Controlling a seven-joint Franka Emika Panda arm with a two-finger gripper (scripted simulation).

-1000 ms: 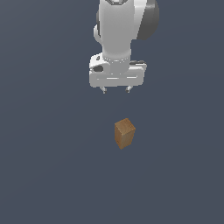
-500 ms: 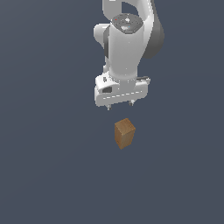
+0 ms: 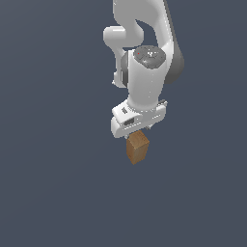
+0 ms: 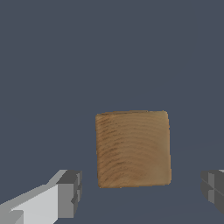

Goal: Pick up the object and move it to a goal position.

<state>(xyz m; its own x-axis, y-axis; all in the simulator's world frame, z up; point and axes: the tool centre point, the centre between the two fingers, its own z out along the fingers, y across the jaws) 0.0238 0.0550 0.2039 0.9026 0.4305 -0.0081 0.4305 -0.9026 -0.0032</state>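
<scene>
The object, a small brown wood-textured block (image 3: 137,148), stands upright on the dark grey floor. My white gripper (image 3: 137,129) hangs straight above it, its hand just over the block's top; the fingertips do not show clearly in the exterior view. In the wrist view the block's top face (image 4: 133,148) lies between my two fingers (image 4: 70,194), which stand wide apart on either side without touching it. The gripper (image 4: 142,192) is open and holds nothing.
The dark grey floor (image 3: 58,193) stretches flat all round the block. No other object shows in either view.
My gripper has come down from well above the block to just over its top. The block has not moved.
</scene>
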